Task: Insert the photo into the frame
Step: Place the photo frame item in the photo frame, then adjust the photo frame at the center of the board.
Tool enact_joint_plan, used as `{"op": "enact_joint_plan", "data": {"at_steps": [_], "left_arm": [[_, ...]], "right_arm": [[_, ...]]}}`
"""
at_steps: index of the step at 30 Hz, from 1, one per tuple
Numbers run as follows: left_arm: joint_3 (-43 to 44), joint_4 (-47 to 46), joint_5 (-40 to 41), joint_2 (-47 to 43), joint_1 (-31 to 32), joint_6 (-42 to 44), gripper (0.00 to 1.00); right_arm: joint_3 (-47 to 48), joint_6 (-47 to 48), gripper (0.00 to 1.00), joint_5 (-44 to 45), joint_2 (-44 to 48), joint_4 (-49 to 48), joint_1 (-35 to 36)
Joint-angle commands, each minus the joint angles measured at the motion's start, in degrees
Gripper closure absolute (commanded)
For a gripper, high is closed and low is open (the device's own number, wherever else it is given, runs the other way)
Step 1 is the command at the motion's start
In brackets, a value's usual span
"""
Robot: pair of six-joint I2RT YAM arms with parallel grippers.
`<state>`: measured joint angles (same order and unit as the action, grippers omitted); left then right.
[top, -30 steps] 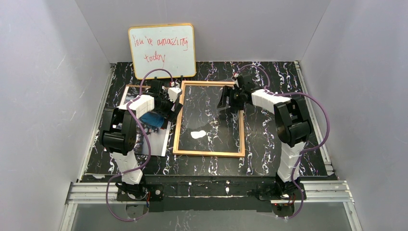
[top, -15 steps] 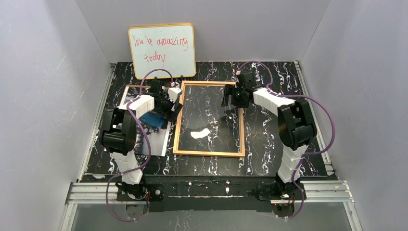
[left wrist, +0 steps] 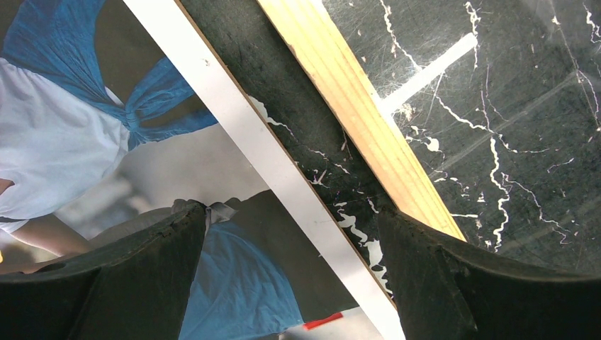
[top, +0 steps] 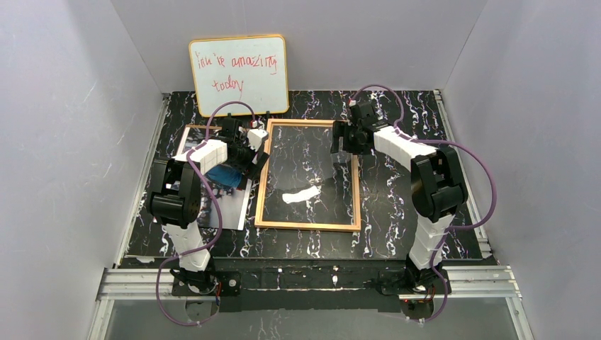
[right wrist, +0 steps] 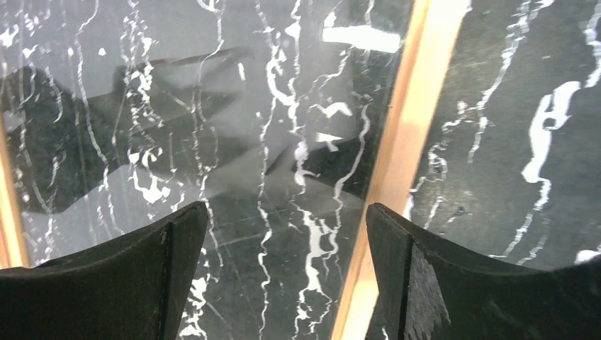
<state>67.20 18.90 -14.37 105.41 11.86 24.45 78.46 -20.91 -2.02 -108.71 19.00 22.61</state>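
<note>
Pickup step, I judge: my left claw hangs spread over the photo (flat on the tabletop, just beside the frame); my right claw, spread too, hovers over the frame's rail. Next: pinch the photo's thin edge.

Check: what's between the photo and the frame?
Only a narrow strip of bare black marbled table separates the photo from the frame. Nothing lies on the part that the left wrist view shows.
</note>
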Motion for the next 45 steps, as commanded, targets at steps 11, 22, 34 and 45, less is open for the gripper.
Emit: {"op": "enact_joint_plan", "data": {"at_steps": [11,22,34,45], "left_arm": [[-1.59,6.51,-2.27,2.21,0.45,-0.63,0.11],[-1.65,6.52,-2.11,2.39,0.45,-0.52,0.11],[-1.26,6.71,-2.74,2.36,0.52,-0.85,0.11],[-1.0,6.71,-2.92,2.68,1.23,-0.9,0.11]], "right_arm": [[2.65,2.55,0.15,7.73,5.34,1.73,-0.44],[-4.02,-0.74,0.63,2.42,4.01,0.02,-0.37],[-4.76,-0.76,0.66,4.01,0.54,1.07,-0.61],[-3.8,-0.52,0.66,5.15,-1.79,1.97,-0.77]]}}
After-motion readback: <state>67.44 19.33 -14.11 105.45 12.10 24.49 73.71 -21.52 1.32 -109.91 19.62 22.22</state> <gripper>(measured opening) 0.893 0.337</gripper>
